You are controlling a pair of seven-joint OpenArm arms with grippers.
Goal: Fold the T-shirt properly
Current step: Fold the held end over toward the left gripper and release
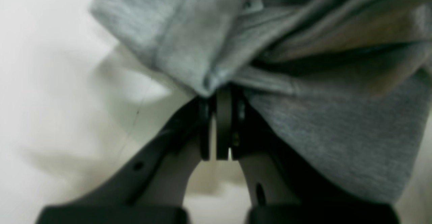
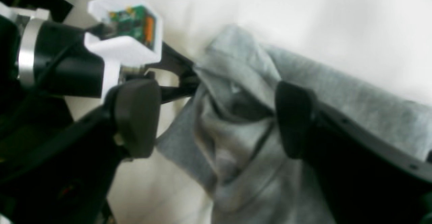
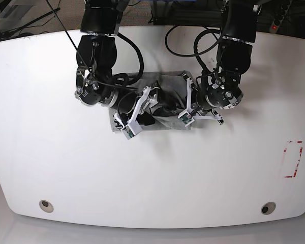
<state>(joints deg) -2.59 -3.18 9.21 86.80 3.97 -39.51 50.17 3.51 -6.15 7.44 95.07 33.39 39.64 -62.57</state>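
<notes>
The light grey T-shirt point(image 3: 169, 84) lies bunched in a wrinkled heap on the white table between my two arms. In the left wrist view my left gripper point(image 1: 219, 94) is shut on a folded edge of the T-shirt point(image 1: 337, 132), which drapes over its right finger. My right gripper point(image 2: 216, 116) stands open, its two dark pads either side of a crumpled ridge of the T-shirt point(image 2: 233, 143) without pinching it. The left gripper point(image 2: 184, 77) also shows in the right wrist view, clamped on the cloth just beyond. No lettering is visible.
The white table point(image 3: 152, 178) spreads wide around the heap. A red rectangle outline point(image 3: 293, 159) is marked near its right edge. Two round fittings point(image 3: 46, 205) sit near the front edge. Black cables point(image 3: 193, 46) loop behind the arms.
</notes>
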